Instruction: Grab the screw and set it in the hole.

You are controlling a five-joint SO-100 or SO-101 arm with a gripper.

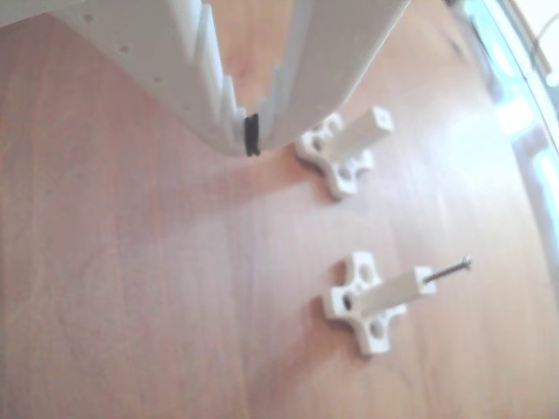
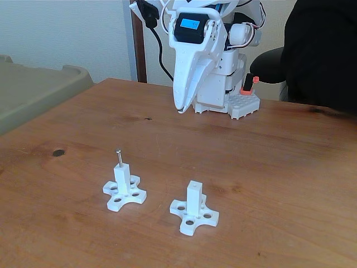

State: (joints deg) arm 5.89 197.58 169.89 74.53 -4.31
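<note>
Two white plastic posts on cross-shaped bases stand on the wooden table (image 2: 290, 178), each base pierced by round holes. One screw (image 2: 119, 157) stands upright in the hole of the left post (image 2: 124, 181) in the fixed view; the right post (image 2: 194, 205) is bare, its hole (image 2: 193, 183) open. The white fingers (image 2: 179, 107) hang clenched above the table, holding nothing. No legible writing anywhere.

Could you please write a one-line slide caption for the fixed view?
Screw standing in the left white post, second post empty, gripper raised behind them, jaws together.
</note>
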